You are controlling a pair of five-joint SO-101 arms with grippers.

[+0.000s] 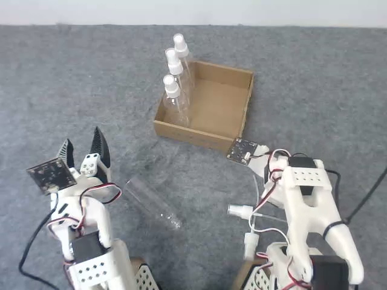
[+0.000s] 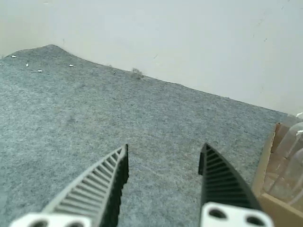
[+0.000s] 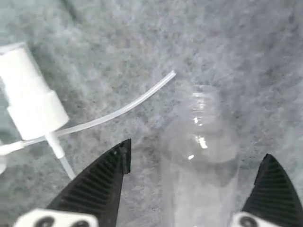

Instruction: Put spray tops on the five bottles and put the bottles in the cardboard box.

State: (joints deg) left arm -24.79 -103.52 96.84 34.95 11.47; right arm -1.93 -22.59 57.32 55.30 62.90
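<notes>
Three clear bottles [image 1: 175,90] with white spray tops stand in the left side of the cardboard box [image 1: 245,103]. Another bare bottle [image 1: 151,201] lies on the carpet between the arms. My left gripper [image 1: 83,148] stands open and raised, left of that bottle, holding nothing; its fingers [image 2: 106,182] point toward the far wall. My right gripper [image 3: 196,150] is open, its jaws on either side of a topless clear bottle [image 3: 199,161] lying on the carpet. A white spray top [image 3: 33,104] with its thin tube lies beside it. Two spray tops [image 1: 240,211] lie left of the right arm [image 1: 308,193].
Grey carpet covers the table. The box's corner [image 2: 270,189] and its bottles [image 2: 289,153] show at the edge of the left wrist view. A pale wall rises behind the carpet. The right half of the box holds nothing.
</notes>
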